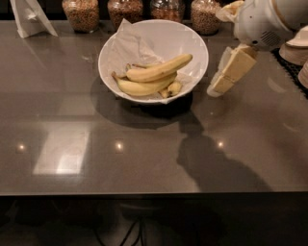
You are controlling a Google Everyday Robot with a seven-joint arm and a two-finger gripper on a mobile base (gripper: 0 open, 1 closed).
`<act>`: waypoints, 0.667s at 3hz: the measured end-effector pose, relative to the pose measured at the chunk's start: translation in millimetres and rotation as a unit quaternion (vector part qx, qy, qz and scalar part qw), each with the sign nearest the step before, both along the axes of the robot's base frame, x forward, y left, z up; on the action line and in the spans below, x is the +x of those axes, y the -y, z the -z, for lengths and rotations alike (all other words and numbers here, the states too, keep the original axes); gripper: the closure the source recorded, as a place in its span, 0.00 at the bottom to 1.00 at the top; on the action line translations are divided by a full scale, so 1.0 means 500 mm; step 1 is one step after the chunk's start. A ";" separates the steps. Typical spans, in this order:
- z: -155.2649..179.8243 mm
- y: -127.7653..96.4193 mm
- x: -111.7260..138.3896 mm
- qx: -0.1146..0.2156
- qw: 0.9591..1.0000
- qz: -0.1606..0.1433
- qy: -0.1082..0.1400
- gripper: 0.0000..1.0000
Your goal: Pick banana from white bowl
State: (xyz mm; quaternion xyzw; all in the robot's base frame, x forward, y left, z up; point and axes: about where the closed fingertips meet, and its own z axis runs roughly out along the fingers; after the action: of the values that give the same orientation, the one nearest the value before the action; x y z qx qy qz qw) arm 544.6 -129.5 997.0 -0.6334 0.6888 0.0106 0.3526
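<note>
The white bowl (197, 45) stands at the back middle of the grey counter, lined with white paper. In it the long pale yellow banana (161, 69) lies on top, slanting up to the right. Under it lies a more curved, deeper-yellow banana (139, 88) with a dark stem, and a short stubby banana (173, 88) sits at the front right. My gripper (215, 90) hangs from the white arm at the top right. It is just right of the bowl's rim, above the counter, apart from the bananas and holding nothing.
Several glass jars (80, 13) of grains line the back edge behind the bowl. A white folded card stand (30, 18) is at the back left. Stacked cream plates (296, 50) sit at the right edge. The counter's front edge runs across the lower part of the view.
</note>
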 end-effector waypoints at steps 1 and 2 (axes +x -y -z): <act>0.015 -0.072 0.061 -0.001 0.999 -0.036 -0.007 0.00; 0.039 -0.130 0.115 -0.011 0.998 -0.061 -0.027 0.00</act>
State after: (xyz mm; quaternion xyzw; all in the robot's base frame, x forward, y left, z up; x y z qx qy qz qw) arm 602.0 -64.7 977.3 -0.6776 0.6581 0.0422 0.3254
